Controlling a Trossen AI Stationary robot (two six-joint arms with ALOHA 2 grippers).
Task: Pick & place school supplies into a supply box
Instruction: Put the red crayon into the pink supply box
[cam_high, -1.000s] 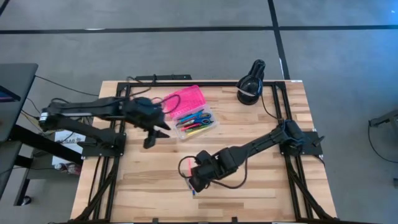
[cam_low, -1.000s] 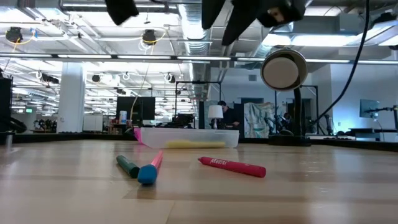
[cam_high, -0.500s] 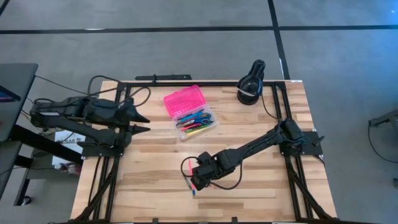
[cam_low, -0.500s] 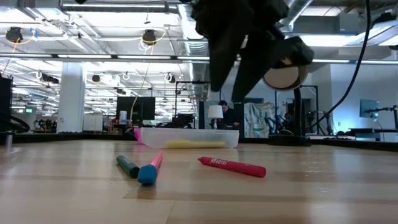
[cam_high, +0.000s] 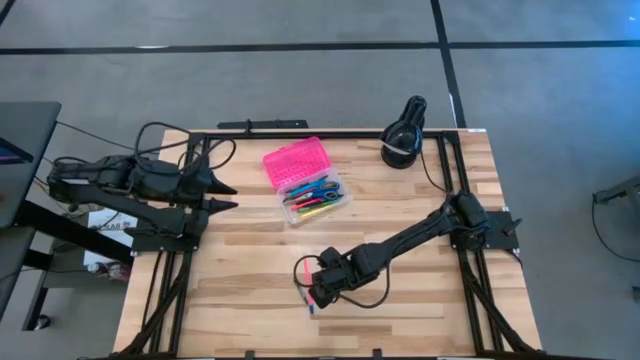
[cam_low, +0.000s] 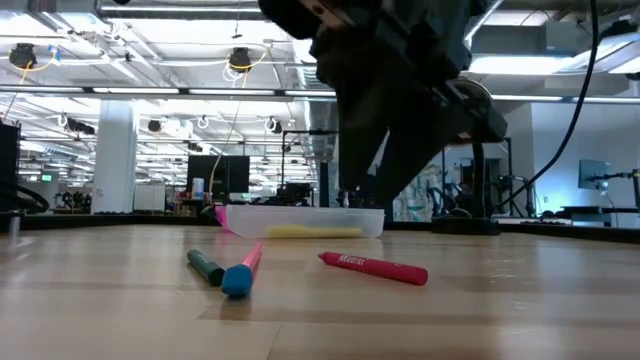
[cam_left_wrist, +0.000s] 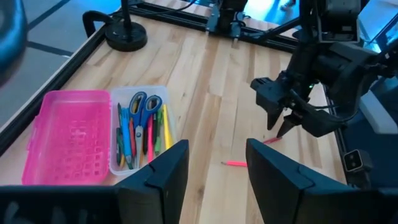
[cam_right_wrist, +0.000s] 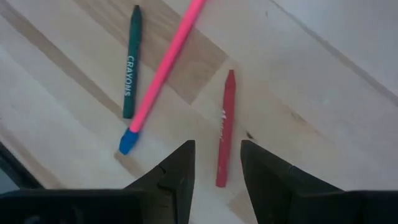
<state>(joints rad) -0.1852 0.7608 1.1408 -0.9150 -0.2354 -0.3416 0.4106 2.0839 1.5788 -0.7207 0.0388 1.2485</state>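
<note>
Three loose supplies lie together on your wooden counter (cam_high: 250, 290): a red wax crayon (cam_right_wrist: 224, 127), a dark green crayon (cam_right_wrist: 130, 62) and a pink pencil with a blue cap (cam_right_wrist: 163, 74). Your right gripper (cam_right_wrist: 216, 163) hangs just above the red crayon, fingers spread and empty. Your left gripper (cam_left_wrist: 215, 163) waits open at the counter's left edge. Well apart, the clear plastic box with its pink lid (cam_high: 295, 162) open holds blue-handled scissors (cam_left_wrist: 144, 107) and pens.
</note>
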